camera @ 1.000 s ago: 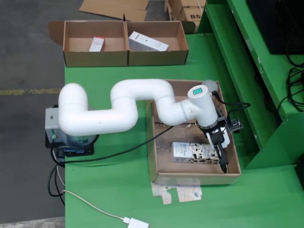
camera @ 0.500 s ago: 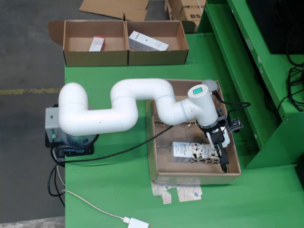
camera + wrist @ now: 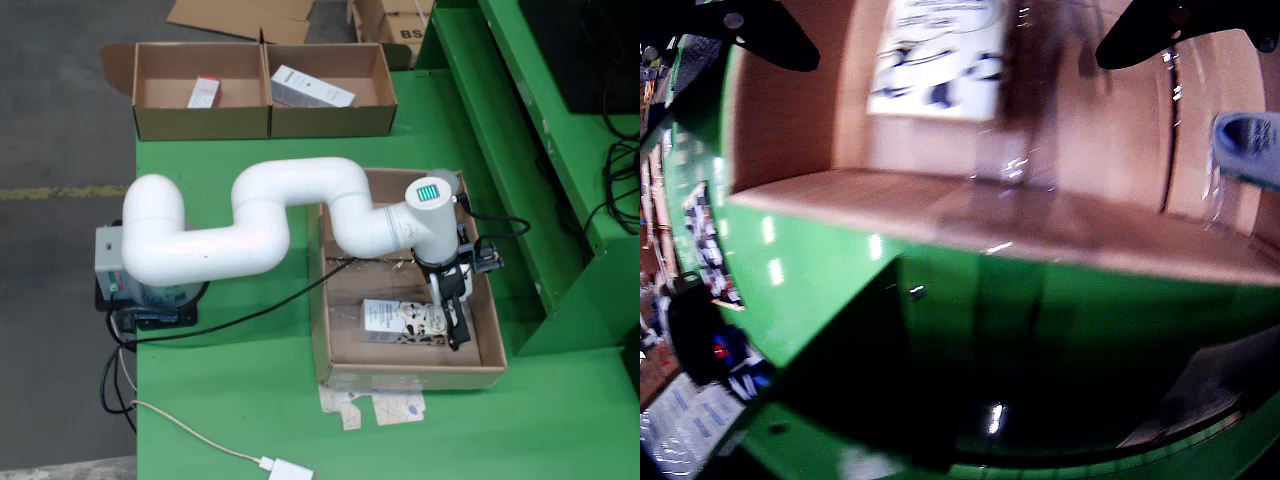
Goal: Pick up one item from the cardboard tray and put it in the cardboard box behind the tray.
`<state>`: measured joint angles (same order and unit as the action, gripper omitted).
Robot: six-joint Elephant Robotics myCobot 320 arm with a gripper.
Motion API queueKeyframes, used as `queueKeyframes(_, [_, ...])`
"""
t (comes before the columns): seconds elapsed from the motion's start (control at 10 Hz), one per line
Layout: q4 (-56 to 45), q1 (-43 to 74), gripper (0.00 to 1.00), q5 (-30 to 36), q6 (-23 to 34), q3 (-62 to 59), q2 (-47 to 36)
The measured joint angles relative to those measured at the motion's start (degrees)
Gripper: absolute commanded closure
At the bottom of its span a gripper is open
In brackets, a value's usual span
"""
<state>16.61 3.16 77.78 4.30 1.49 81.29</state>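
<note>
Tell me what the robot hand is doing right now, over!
Black gripper low inside the brown cardboard tray, jaws open. White carton with black cow patches lying flat, not gripped yet. Nothing seen in the way.

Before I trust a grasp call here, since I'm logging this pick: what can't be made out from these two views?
- Overhead view: whether the claw touches the patterned carton; too small, its fingers overlap the carton's right end.
- Overhead view: the tray floor under the arm.
- Claw camera: the carton's print; blurred, cut off by the top edge.
- Claw camera: the blue-and-white object; cut off at the right edge.
</note>
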Motion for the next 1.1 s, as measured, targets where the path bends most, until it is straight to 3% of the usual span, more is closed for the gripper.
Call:
queueKeyframes(0.5, [-5.98, 0.88, 0.0, 12.92, 0.27, 0.0, 0.0])
queueKeyframes(1.1, [-5.01, 0.7, 0.0, 13.88, 0.27, 0.0, 0.0])
